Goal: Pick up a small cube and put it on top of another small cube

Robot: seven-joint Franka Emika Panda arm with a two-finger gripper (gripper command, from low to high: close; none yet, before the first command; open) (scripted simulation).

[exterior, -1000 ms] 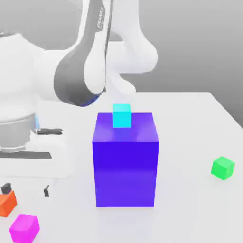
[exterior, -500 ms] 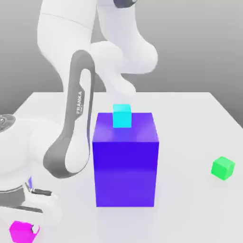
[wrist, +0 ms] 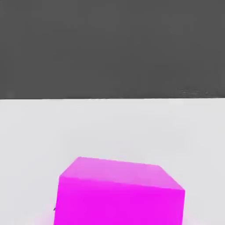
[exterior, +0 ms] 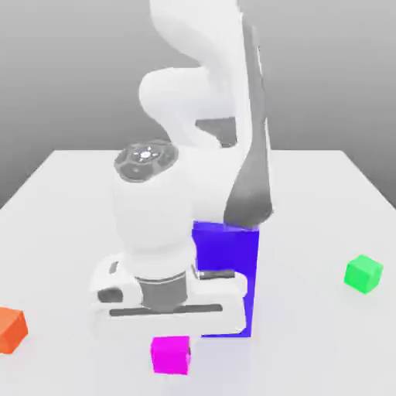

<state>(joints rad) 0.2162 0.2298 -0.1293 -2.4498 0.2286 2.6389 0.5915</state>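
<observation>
White robot hand low over the white table [exterior: 325, 193], small magenta-pink cube [exterior: 170, 355] directly beneath it, tall blue-violet block [exterior: 232, 247] just behind, finger state impossible to tell

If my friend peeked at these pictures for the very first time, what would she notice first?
Probably the big white robot arm bending low in the middle of the exterior view, half hiding a tall blue-violet block behind it. Just below its hand sits a bright magenta-pink cube, which looms large in the hand view. An orange cube lies at the exterior view's left edge and a green cube at its right.
</observation>
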